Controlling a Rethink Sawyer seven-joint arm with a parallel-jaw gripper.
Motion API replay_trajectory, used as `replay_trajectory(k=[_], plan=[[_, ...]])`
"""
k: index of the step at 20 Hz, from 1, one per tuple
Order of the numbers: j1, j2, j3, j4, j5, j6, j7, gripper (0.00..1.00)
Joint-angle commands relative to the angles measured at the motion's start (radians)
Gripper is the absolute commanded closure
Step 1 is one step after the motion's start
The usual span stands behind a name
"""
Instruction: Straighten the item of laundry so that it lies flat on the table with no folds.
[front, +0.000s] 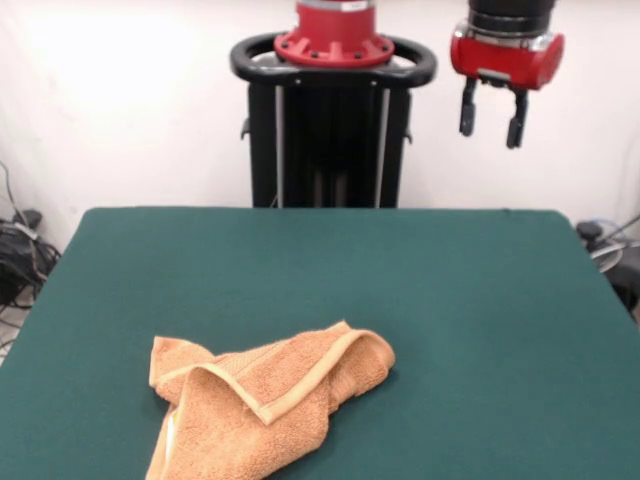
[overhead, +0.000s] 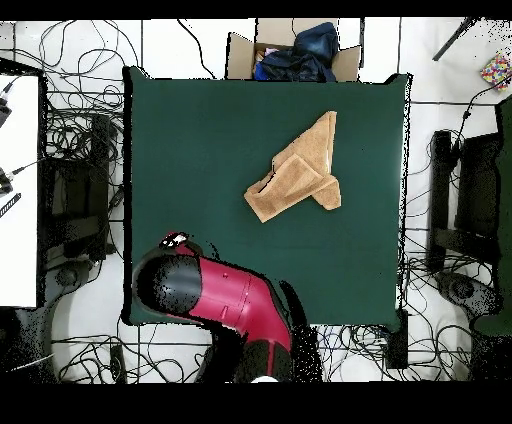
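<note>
The orange-tan towel (front: 265, 400) lies crumpled on the green table (front: 420, 280), near the front edge and left of centre. Its layers are folded over, with a woven band running diagonally across the top. In the overhead view the towel (overhead: 298, 170) lies on the table (overhead: 190, 150) toward the side far from the robot's base, folded into an irregular shape. My gripper (front: 491, 115) hangs high above the table's far right corner, well away from the towel. It is open and empty. In the overhead view the arm (overhead: 215, 295) covers the gripper.
The robot's black pedestal (front: 330, 130) stands behind the table's far edge. In the overhead view a cardboard box of dark clothes (overhead: 295, 52) sits just beyond the table. Cables (overhead: 75, 130) cover the floor on both sides.
</note>
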Motion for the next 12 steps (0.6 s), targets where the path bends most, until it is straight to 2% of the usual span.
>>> replay_trajectory(k=[1, 6, 12], plan=[[0.042, 0.036, -0.064, -0.006, 0.062, -0.001, 0.342, 0.0], [0.054, 0.072, -0.088, -0.053, 0.113, -0.001, 0.414, 0.0], [0.042, 0.082, -0.097, -0.093, 0.075, 0.027, 0.346, 0.0]])
